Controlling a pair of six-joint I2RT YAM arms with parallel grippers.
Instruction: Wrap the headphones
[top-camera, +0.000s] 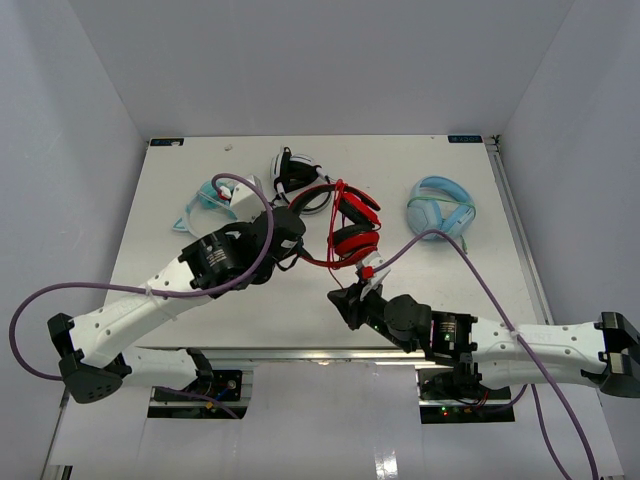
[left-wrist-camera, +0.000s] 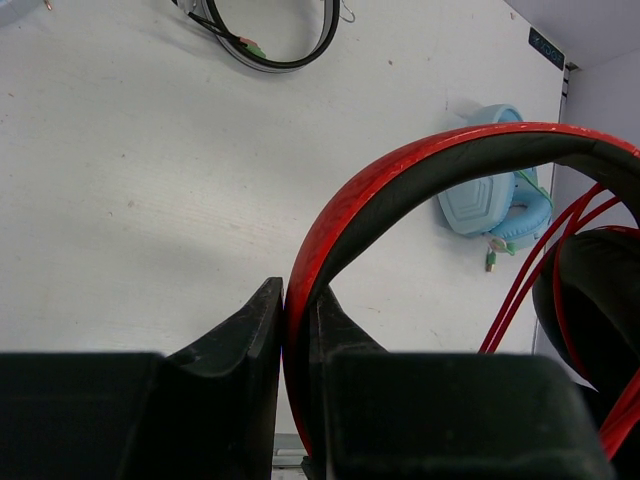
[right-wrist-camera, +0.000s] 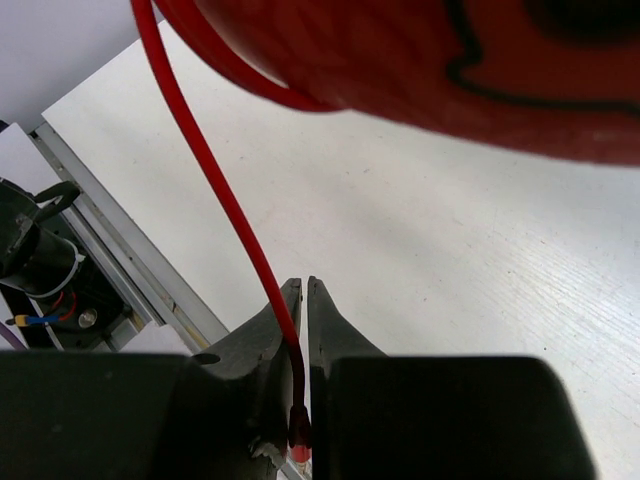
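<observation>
Headphones (top-camera: 352, 225), mid-desk (top-camera: 400, 160): stiff, glossy headband (left-wrist-camera: 420, 165) pinched in the jaws of your left gripper (left-wrist-camera: 297, 295); thin, limp cable (right-wrist-camera: 215, 190) nipped near its plug by the right gripper (right-wrist-camera: 304, 290). Probably light; the cable may slip.

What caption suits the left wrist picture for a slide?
The left jaws pinch the red headphones by the headband over a white table, a light-blue pair lying beyond.

No legible text; print on the dark corner labels (top-camera: 465, 139) too small.
</observation>
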